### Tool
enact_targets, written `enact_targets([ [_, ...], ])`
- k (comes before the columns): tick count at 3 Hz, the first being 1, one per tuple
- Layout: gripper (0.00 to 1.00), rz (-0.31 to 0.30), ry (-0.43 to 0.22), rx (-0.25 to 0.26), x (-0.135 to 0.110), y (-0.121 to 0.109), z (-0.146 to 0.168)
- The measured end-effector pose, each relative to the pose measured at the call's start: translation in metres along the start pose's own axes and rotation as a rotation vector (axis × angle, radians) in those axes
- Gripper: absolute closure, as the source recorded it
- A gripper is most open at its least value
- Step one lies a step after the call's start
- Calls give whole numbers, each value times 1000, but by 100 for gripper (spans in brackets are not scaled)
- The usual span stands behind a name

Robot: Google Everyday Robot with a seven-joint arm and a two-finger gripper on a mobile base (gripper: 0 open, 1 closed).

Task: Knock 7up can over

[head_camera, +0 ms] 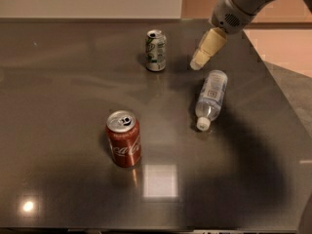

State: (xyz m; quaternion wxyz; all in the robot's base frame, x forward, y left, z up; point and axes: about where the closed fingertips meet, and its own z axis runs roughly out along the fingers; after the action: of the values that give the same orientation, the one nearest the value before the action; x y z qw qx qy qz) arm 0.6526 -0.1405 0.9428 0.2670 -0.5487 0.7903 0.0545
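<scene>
A: 7up can (pixel 156 51)?
B: Stood upright, far back. Gripper (pixel 197 62) hung just right of it, apart, fingers open, empty. Looked light and tippy; I'd shove near the rim.

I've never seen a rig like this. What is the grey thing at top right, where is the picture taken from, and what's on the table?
The grey thing is a robot arm. Its cream tip is the hand, the part that grasps. There is one view, looking down on the table at a slant; I can't tell where the camera is mounted. The 7up can stands upright at the back and the red can stands upright near the front. The bottle lies on its side. The hand is right of the 7up can, apart from it, with nothing in it.
</scene>
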Motion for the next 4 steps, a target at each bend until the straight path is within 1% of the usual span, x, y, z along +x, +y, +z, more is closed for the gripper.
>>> enact_targets([
  [1,0,63,-67,-12,-25,-20,31],
  [2,0,112,-140,-26,-49,-30,57],
  [3,0,132,-219,-24,-73,-33,78],
  [4,0,142,-272,-13,-90,-33,96],
])
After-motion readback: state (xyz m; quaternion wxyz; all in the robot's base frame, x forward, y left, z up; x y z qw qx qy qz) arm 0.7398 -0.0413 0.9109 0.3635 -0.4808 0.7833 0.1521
